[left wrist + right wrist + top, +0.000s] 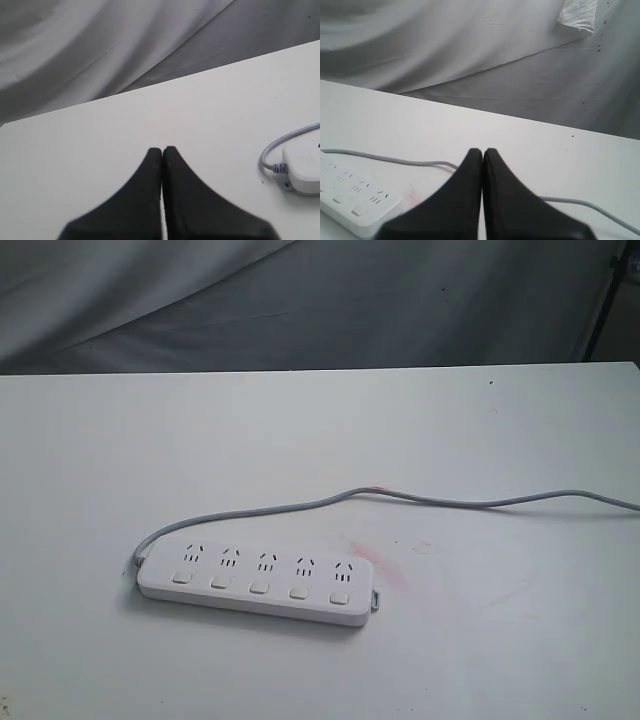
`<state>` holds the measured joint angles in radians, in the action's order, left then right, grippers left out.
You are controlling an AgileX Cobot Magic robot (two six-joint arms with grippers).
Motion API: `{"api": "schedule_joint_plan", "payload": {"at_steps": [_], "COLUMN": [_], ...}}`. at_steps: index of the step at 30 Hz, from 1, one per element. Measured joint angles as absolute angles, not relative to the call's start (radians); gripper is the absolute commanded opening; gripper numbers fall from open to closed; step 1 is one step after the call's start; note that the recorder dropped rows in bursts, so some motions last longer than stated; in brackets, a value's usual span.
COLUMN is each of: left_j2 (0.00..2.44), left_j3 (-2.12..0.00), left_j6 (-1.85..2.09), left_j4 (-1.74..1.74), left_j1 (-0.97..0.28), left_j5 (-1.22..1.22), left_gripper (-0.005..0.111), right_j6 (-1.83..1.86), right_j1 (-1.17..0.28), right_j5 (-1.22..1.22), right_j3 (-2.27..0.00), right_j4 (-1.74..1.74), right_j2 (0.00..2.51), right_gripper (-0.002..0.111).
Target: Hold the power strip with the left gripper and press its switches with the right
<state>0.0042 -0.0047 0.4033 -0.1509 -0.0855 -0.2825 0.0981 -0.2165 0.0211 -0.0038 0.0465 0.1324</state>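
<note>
Our black two-finger left gripper [162, 150] and right gripper [482, 151] sit closed, empty, apart from the long white plastic power strip [255, 580], switches [259, 587] upward for pressing.

surface: white table [300, 430], faint pink smear [385, 560] | backdrop: creased grey cloth [350, 300] | light: soft, even

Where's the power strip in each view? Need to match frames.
Exterior: power strip lies flat, lower left of centre.
Left wrist: only its cord end shows, cut by the frame edge.
Right wrist: its other end, beside the pink stain, cut by the frame edge.
Shared landmark: the grey cord.
</note>
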Motion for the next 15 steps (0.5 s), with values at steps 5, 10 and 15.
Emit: {"api": "schedule_joint_plan", "payload": {"at_steps": [5, 10, 15], "left_j2": [0.004, 0.004, 0.114], "left_j3": [-0.005, -0.005, -0.013], "left_j6": [0.403, 0.403, 0.403], "left_j4": [-0.151, -0.151, -0.151], "left_j1": [-0.086, -0.086, -0.086], "left_j5": [-0.282, -0.282, -0.329], "left_gripper": [0.001, 0.001, 0.001], "right_j6": [0.098, 0.098, 0.098], "right_j1": [-0.216, -0.216, -0.216], "right_j5": [0.021, 0.021, 0.021], "right_j3": [-0.004, -0.004, -0.004], "right_j4": [0.046, 0.046, 0.046], "right_j2": [0.132, 0.132, 0.132], "right_gripper": [0.0, 0.0, 0.0]}}
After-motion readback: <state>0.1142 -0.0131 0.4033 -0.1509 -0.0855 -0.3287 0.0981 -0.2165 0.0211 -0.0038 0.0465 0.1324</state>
